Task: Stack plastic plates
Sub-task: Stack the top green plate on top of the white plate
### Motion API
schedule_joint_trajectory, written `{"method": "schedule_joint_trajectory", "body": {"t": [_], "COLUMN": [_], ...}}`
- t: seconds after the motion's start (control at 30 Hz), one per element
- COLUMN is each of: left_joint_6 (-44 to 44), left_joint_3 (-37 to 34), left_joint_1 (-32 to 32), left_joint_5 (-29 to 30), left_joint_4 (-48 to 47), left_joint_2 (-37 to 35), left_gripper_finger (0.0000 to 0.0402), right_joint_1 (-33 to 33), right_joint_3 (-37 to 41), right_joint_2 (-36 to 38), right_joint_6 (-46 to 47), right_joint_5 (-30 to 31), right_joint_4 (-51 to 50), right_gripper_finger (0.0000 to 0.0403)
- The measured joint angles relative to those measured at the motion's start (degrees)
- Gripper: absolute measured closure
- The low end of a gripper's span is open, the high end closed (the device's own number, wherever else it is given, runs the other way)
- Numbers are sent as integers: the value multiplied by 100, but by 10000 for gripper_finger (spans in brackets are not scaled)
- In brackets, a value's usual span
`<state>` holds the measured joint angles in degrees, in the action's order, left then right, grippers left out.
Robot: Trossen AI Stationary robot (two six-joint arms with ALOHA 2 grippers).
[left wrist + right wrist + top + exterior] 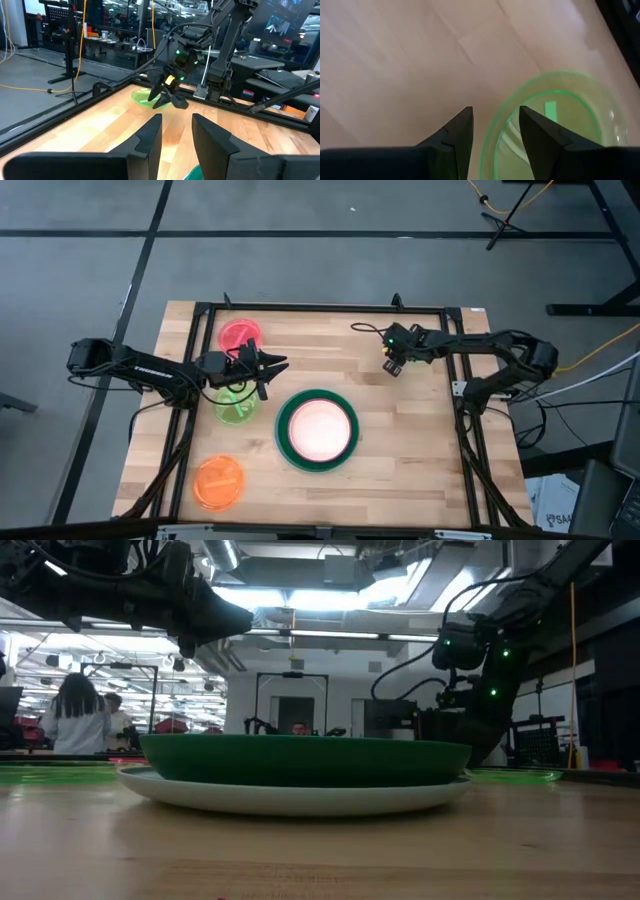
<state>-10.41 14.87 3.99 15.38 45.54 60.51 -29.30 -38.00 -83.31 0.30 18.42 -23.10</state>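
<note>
A stack sits mid-table: a dark green plate (283, 430) on a pale blue one (290, 798), with a bright pink plate (318, 430) inside. Around my left arm lie a red plate (240, 335), a lime plate (235, 408) and an orange plate (218, 482). My left gripper (275, 370) hovers open between the red and lime plates, holding nothing (176, 122). My right gripper (495, 117) is open and points down near the far right. Its fingers stand on either side of the near rim of a second lime plate (560, 125), which rests flat on the wood. My right gripper comes from above at the second lime plate's rim (496, 131), one finger (540, 135) over the plate's inside and one finger (460, 130) outside it. I cannot tell whether either finger touches the rim.
A black frame rail (320, 307) runs along the table's far edge and down both sides. Bare wood (420, 440) lies right of the stack. Beyond the table the low view shows people (72, 715) in the room.
</note>
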Motion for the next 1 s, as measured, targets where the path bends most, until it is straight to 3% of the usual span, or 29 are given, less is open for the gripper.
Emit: {"method": "schedule_joint_trajectory", "body": {"t": [0.13, 0.27, 0.47, 1.0], "left_joint_6": [2, 2, 2, 2], "left_joint_3": [0, 0, 0, 2], "left_joint_1": [-4, -4, 0, -4], "left_joint_5": [-2, -2, 33, -2], "left_joint_4": [-1, -1, 6, 1], "left_joint_2": [0, 0, 0, -2], "left_gripper_finger": [301, 301, 301, 301], "right_joint_1": [0, 0, 0, 0], "right_joint_3": [-2, -2, -2, -4], "right_joint_2": [-180, -337, -500, -588], "right_joint_6": [94, 193, 186, 272], "right_joint_5": [90, 618, 602, 709], "right_joint_4": [103, 49, 67, -6], "right_gripper_finger": [251, 251, 255, 358]}}
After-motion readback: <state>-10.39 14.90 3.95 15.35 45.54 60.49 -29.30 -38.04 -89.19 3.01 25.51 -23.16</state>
